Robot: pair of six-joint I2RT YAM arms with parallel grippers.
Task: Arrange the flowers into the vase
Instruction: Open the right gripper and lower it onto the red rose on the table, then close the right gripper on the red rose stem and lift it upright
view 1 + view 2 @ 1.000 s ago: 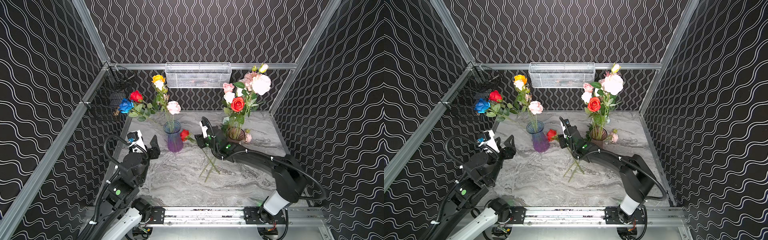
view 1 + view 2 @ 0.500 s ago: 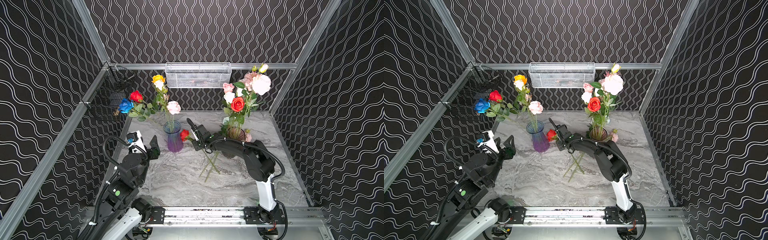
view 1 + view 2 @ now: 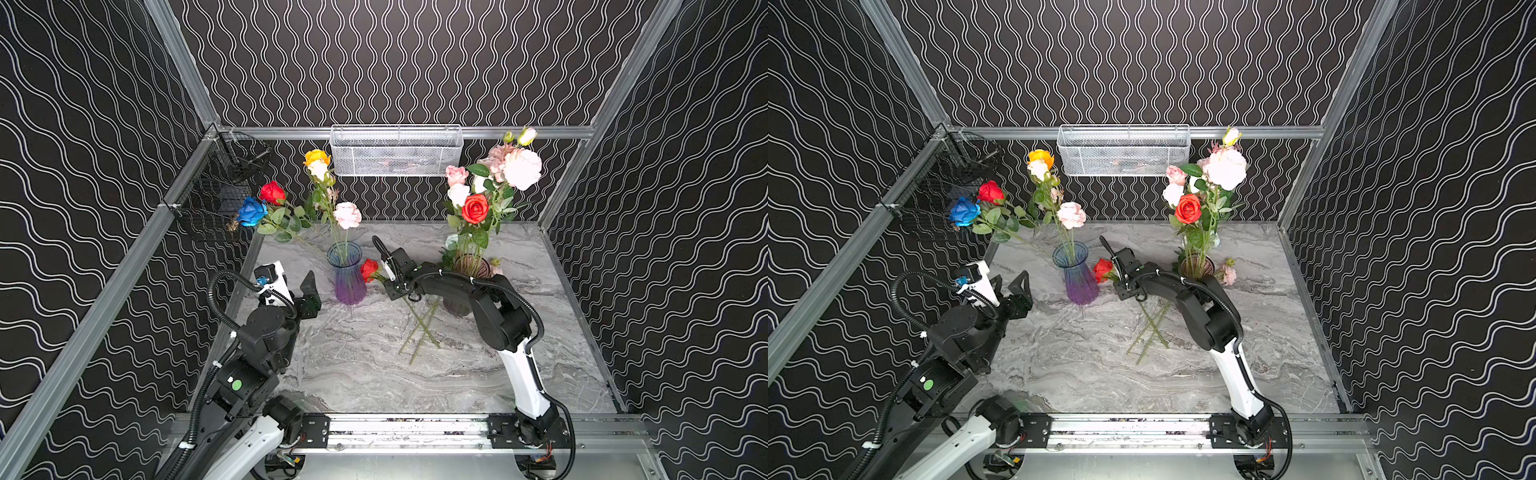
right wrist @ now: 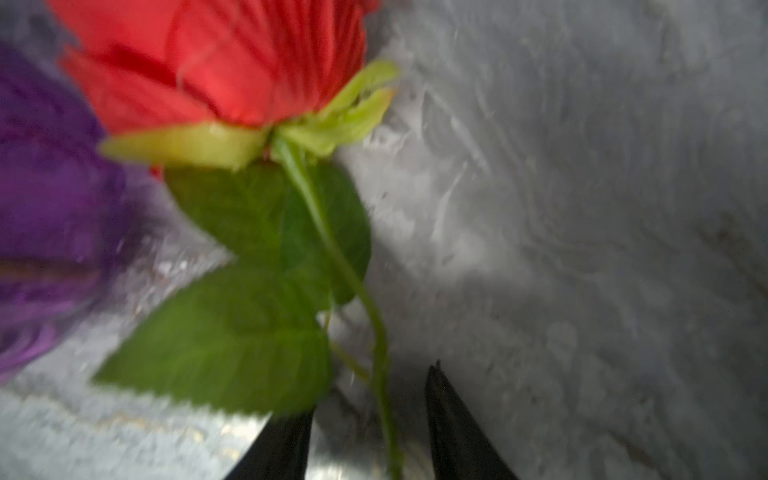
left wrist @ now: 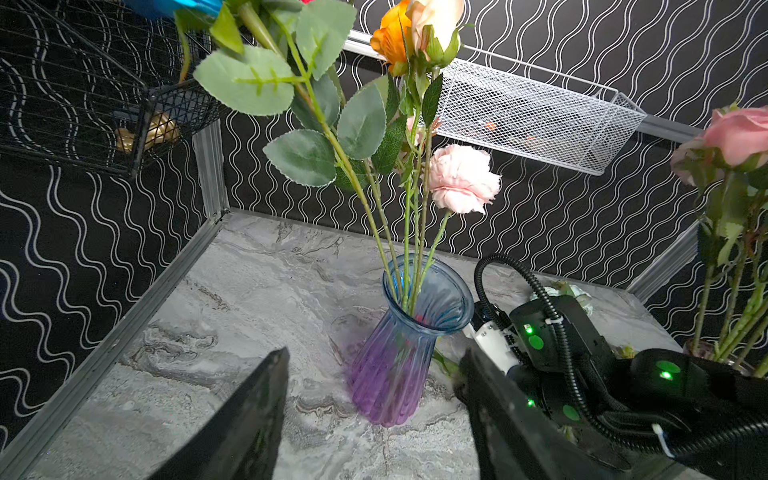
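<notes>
Left vase on table, loose rose just right (close beside), right vase beyond.

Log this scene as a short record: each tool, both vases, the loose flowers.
left tool: open, empty, facing the blue-purple vase
right tool: jaws either side of the red rose stem, gap visible
red rose: low beside the blue-purple vase
blue-purple vase: upright, holds several flowers
brownish vase: upright, holds a pink, white and red bunch
table: crossed green stems lying loose
</notes>
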